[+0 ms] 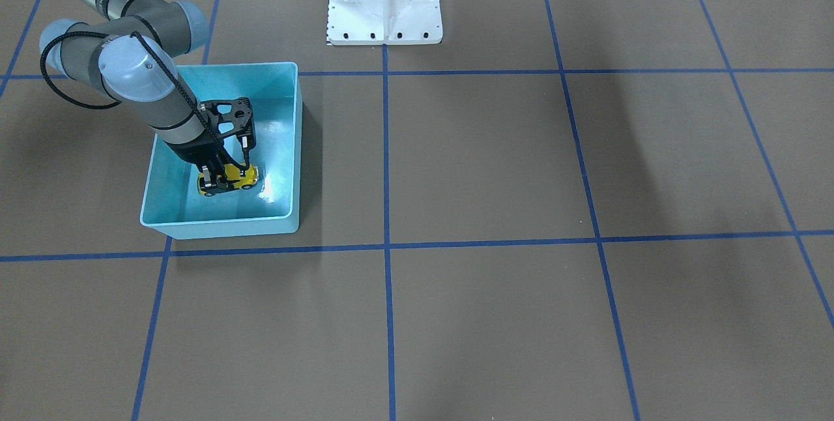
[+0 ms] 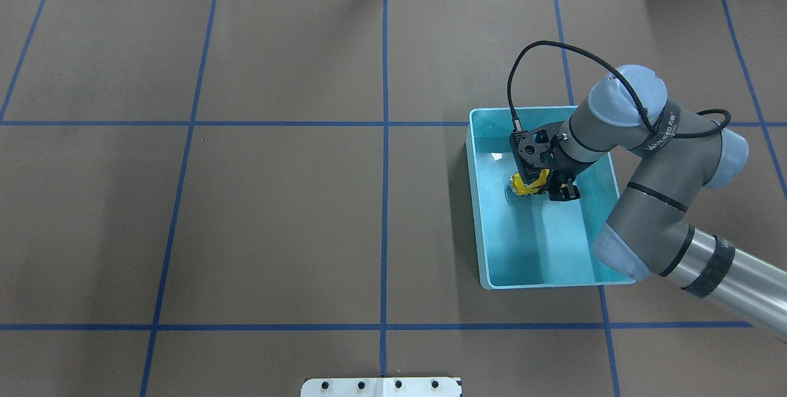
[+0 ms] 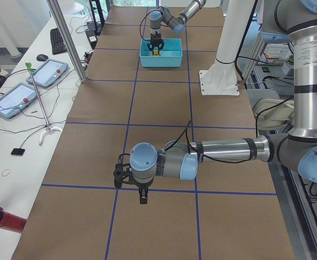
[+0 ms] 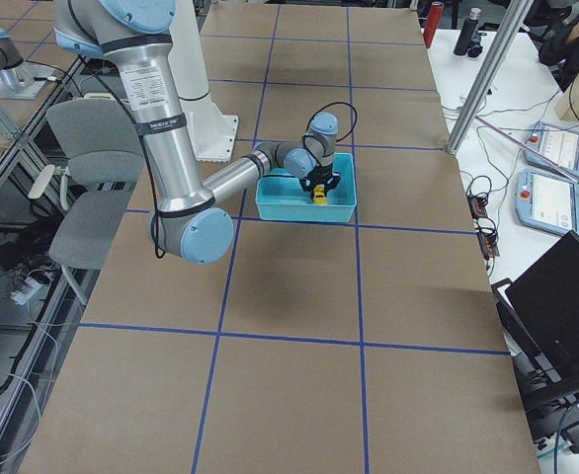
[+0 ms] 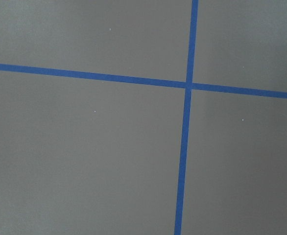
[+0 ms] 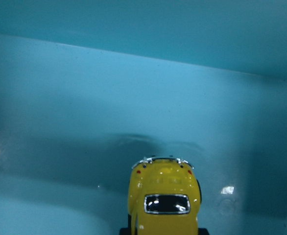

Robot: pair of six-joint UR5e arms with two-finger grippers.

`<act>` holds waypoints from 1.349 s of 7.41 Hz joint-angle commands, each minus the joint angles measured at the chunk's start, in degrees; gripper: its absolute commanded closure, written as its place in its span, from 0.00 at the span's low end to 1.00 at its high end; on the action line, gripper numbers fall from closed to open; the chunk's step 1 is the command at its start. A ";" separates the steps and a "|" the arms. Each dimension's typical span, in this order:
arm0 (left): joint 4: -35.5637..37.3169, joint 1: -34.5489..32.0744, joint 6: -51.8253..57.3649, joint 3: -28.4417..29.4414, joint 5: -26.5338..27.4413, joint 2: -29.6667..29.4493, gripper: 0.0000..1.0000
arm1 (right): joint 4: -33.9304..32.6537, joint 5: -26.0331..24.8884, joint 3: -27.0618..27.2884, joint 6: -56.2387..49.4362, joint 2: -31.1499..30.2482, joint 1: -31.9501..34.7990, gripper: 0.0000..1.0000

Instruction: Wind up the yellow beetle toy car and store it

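Note:
The yellow beetle toy car [image 1: 229, 180] sits on the floor of the light-blue bin [image 1: 221, 228], near its middle. My right gripper [image 1: 226, 170] reaches down into the bin with its fingers closed on either side of the car, and it holds the car. From overhead the car [image 2: 524, 185] shows partly under the right gripper [image 2: 541, 185] in the bin [image 2: 541, 249]. The right wrist view shows the car's rear [image 6: 165, 196] on the bin floor [image 6: 133, 112]. My left gripper [image 3: 131, 184] hovers over bare table far away; I cannot tell whether it is open or shut.
The white robot base [image 1: 384, 0] stands at the table's middle edge. Blue tape lines [image 5: 186, 147] divide the brown table surface. Tablets and cables lie on a side bench [image 3: 18, 97].

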 commanded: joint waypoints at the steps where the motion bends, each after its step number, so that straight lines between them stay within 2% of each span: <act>1: -0.09 0.05 0.01 0.08 0.00 -0.06 0.00 | 0.13 0.38 1.43 0.15 0.10 0.06 0.00; 2: -0.09 0.05 0.01 0.08 0.00 -0.06 0.00 | -0.04 0.55 2.83 0.24 -0.07 0.58 0.00; 3: 0.00 0.05 -0.08 0.08 0.00 -0.06 0.00 | -0.56 2.82 4.23 0.32 0.02 2.94 0.00; 4: 0.00 0.05 -0.08 0.08 0.00 -0.06 0.00 | -3.88 7.02 7.55 3.11 0.28 7.05 0.00; 5: 0.00 0.05 -0.08 0.08 0.00 -0.06 0.00 | -8.35 9.93 13.85 12.71 0.19 11.18 0.00; 6: 0.00 0.05 -0.08 0.08 0.00 -0.06 0.00 | -9.35 12.48 16.00 22.98 0.28 16.53 0.00; 7: 0.00 0.05 -0.08 0.08 -0.09 -0.06 0.00 | -9.71 16.16 15.41 29.87 0.45 22.93 0.00; 9: 0.00 0.05 -0.08 -0.01 0.00 -0.06 0.00 | -15.13 16.03 13.23 34.07 -3.91 35.42 0.00; 10: 0.00 0.05 -0.08 -0.01 -0.09 -0.06 0.00 | -15.16 16.11 8.86 34.07 -6.81 41.13 0.00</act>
